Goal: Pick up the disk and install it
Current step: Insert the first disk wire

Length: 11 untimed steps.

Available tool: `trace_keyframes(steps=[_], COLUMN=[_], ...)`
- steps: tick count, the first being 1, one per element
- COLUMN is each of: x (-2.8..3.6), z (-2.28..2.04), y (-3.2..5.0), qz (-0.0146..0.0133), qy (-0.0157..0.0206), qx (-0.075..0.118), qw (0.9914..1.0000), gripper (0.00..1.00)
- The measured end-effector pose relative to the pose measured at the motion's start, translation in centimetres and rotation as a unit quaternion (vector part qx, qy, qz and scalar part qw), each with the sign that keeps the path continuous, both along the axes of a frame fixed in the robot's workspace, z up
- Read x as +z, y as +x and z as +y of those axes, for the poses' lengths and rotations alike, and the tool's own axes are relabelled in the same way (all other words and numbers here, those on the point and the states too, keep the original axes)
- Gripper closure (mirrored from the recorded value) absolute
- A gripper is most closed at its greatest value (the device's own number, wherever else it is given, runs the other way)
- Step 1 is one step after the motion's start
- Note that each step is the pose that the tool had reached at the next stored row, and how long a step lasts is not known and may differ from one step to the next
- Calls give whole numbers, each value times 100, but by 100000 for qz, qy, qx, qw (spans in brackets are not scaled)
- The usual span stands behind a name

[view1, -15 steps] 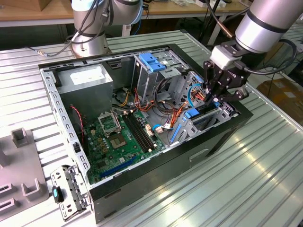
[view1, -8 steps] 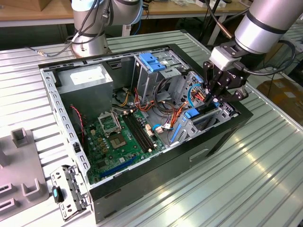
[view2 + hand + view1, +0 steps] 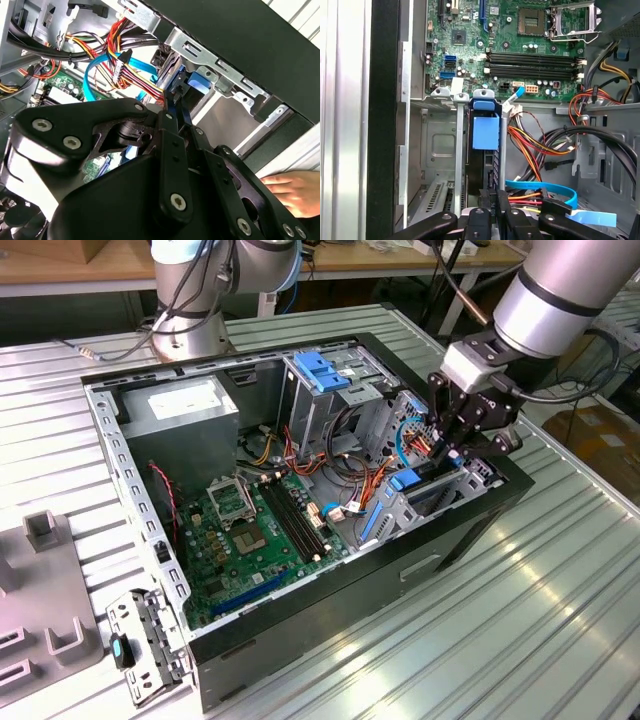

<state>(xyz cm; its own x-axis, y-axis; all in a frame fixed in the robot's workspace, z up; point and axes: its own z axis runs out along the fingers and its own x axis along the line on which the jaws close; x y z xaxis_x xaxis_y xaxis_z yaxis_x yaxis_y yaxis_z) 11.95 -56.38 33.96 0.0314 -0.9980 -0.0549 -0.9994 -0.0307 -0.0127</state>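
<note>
On the exterior view's left, a grey moulded tray point(image 3: 40, 590) and a loose perforated metal bracket point(image 3: 145, 645) lie on the ribbed metal bench point(image 3: 520, 610). The open black computer case point(image 3: 300, 500) holds a grey power-supply box point(image 3: 185, 410), a green motherboard point(image 3: 255, 530), bundled coloured cables point(image 3: 350, 480) and a metal drive cage point(image 3: 420, 500). The disk point(image 3: 485, 132), in its blue plastic frame, sits upright in that cage. The black end effector point(image 3: 450, 440) is pressed together on the disk's edge. A hand point(image 3: 292, 190) rests beside the case.
</note>
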Motion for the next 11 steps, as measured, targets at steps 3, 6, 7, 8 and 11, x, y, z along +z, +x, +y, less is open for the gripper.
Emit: trace_keyframes(steps=[3,6,7,8,11], x=[-2,-4,-7,-7,43], z=[-1,-1,-1,-1,-1], y=[0,0,0,0,0], qz=[-1,0,-1,-5,-20], qy=[-8,6,36,33,15], qx=[2,-1,-1,-2,1], qw=[100000,100000,100000,100000,100000], gripper=[82,82,82,82,69])
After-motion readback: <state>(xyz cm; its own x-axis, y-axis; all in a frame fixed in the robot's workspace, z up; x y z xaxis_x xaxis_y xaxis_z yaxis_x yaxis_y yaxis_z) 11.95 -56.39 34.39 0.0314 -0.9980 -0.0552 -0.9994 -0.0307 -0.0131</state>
